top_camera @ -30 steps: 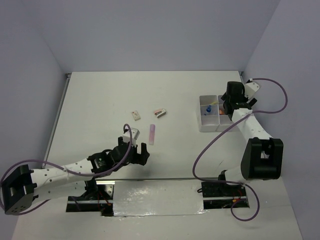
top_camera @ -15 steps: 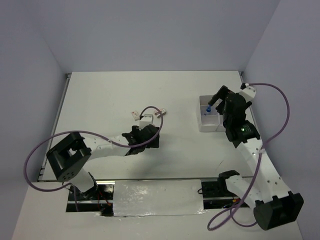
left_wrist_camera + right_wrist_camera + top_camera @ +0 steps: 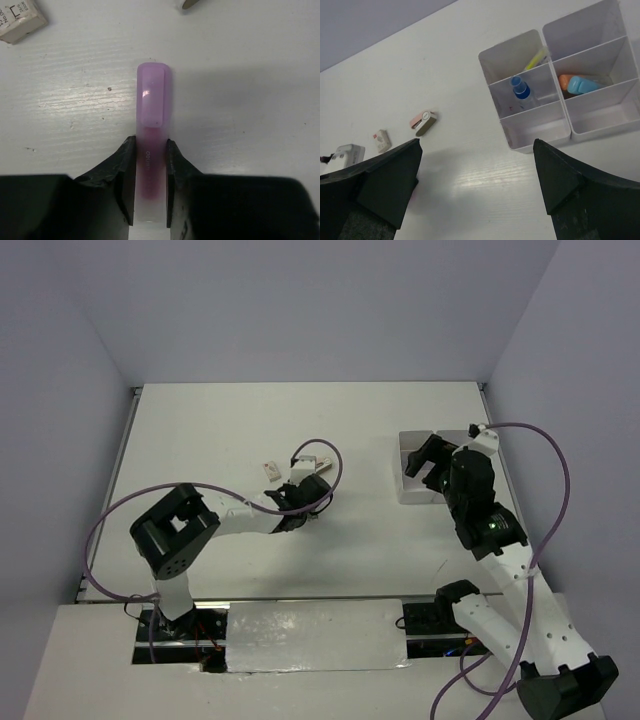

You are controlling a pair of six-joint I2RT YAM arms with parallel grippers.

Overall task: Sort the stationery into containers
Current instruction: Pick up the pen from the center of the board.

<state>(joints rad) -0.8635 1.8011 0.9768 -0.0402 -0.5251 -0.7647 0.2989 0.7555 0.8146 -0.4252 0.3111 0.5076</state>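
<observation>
Your purple marker (image 3: 151,115) lies flat on the white bench (image 3: 250,75), its glossy rounded cap pointing away. The print on its translucent barrel reads "deli". Your left pincer (image 3: 150,147) grips that barrel. A small box of staples beyond it shows a label starting "No.", with bare bench between them. Your right pincer (image 3: 477,175) is spread wide by the translucent containers (image 3: 535,135) near the bench's right edge, which hold a blue-capped tube (image 3: 521,92).
</observation>
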